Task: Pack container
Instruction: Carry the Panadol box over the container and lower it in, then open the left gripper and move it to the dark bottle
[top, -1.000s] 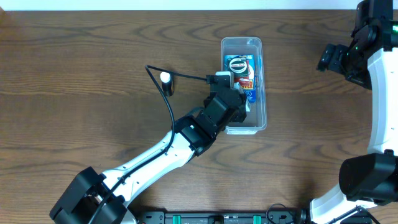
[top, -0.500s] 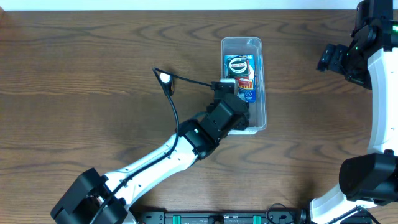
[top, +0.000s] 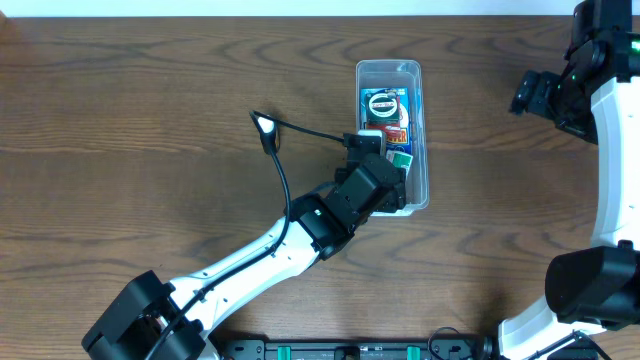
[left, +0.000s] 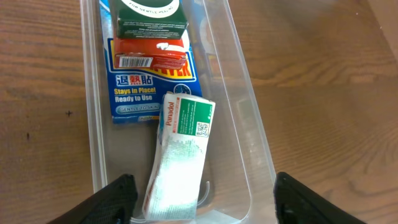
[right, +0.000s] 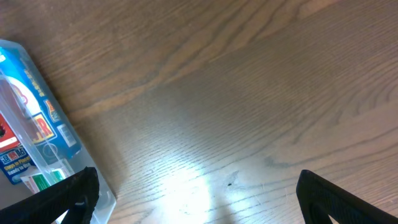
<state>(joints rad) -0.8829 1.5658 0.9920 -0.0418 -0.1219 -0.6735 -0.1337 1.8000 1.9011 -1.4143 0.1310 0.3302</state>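
The table (top: 150, 100) is dark brown wood with a strong grain and a smooth satin finish that catches a soft glare. The container (left: 245, 87) is clear, glossy plastic. Inside it, the blue pack (left: 134, 93) looks like shiny printed film. The red box (left: 152, 59) and green box (left: 149, 15) look like smooth printed card. The Panadol strip (left: 180, 162) is dull, finely textured white with a smooth green-printed end.

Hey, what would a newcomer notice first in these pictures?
The clear container mid-table, holding colourful boxes. The left gripper hangs open over its near end, above a green-and-white Panadol pack lying inside.
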